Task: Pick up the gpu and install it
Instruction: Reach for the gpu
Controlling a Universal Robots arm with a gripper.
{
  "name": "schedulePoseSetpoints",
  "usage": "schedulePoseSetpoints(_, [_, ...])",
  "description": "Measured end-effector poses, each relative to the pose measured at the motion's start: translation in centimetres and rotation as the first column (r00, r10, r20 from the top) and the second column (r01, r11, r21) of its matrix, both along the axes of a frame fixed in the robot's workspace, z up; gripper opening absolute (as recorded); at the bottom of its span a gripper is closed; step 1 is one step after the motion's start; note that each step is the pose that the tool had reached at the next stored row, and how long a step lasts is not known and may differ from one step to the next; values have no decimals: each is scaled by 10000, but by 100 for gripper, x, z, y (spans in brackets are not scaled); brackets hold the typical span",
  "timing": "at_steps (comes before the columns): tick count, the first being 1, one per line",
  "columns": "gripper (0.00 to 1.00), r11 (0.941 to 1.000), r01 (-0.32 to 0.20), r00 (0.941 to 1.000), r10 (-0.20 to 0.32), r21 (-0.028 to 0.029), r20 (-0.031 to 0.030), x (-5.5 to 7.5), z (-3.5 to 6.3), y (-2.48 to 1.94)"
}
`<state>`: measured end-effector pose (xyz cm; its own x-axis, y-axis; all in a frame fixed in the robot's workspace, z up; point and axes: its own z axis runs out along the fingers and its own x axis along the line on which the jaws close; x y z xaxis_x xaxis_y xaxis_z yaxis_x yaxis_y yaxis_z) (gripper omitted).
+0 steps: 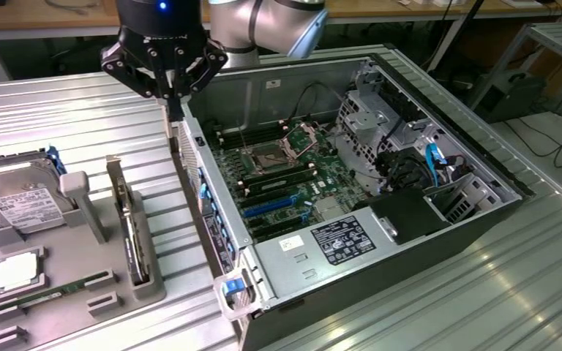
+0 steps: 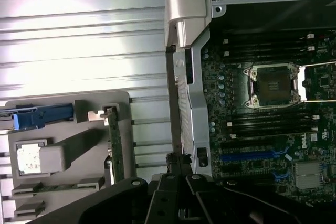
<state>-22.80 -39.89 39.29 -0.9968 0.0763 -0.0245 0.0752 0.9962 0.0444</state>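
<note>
The end effector (image 1: 173, 106) hangs in the upper left of the exterior view, fingers pressed together with nothing between them, just over the rim of the open computer case (image 1: 195, 164). The gpu (image 1: 128, 219) stands on edge, untouched, in the grey holder (image 1: 149, 292) at the lower left of that view. It sits between a grey post (image 1: 85, 208) and the case wall.

Brought down closed, the fingers would likely strike the card's top edge instead of straddling it, and could tip it or scrape it. An off-centre pinch on so thin an edge might let it swing. The end effector's broad body also has little room here, with the case rim close on one side and the post and hard drive (image 1: 23, 205) on the other.

Free room lies straight above the card and over the bare ribbed worktop (image 1: 56, 117) towards the upper left. Inside the case, the blue slots (image 1: 266, 206) sit near the wall, with cables (image 1: 427, 164) crowding the centre right
</note>
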Motion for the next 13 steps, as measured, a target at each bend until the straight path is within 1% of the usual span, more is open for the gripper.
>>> schedulePoseSetpoints(13, [11, 10000, -1, 10000, 1, -1, -1, -178, -1, 0])
